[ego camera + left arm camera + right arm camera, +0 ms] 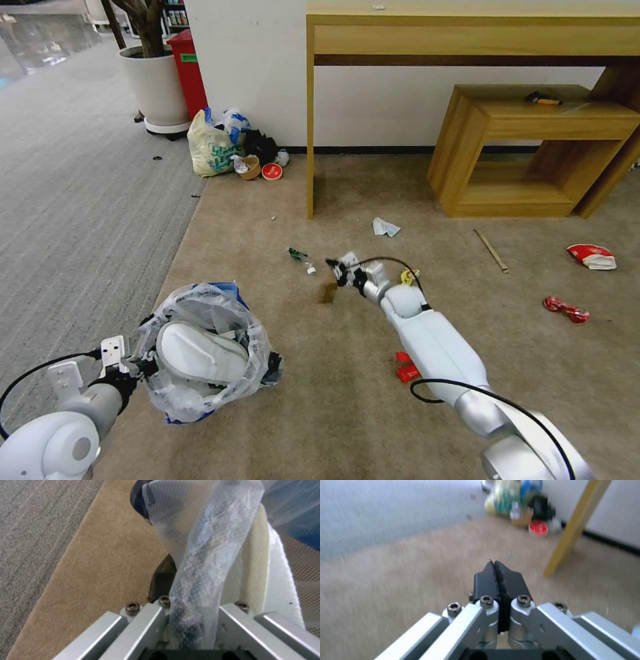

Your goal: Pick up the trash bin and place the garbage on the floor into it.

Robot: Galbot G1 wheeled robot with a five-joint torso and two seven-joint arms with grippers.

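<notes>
The trash bin [207, 347], dark and lined with a crinkly clear bag, is tilted over the beige floor [320, 413] with a white slipper [197, 353] inside. My left gripper [143, 367] is shut on its plastic-wrapped rim [200, 555]; the slipper [263, 575] lies just past it. My right gripper [333, 265] is stretched forward low over the carpet, shut [495, 566] with nothing in it. A brown cardboard scrap [328, 292] lies right below it. Other garbage lies around: a tissue [385, 227], a wooden stick [491, 251], red wrappers [566, 309], a crumpled red-white cup [592, 257].
A wooden desk leg [310, 133] and a low wooden shelf [533, 147] stand ahead by the wall. A yellowish printed bag [212, 150] with a red lid [271, 172] leans at the wall. Grey ribbed carpet [80, 200] and a potted plant [157, 87] are to the left.
</notes>
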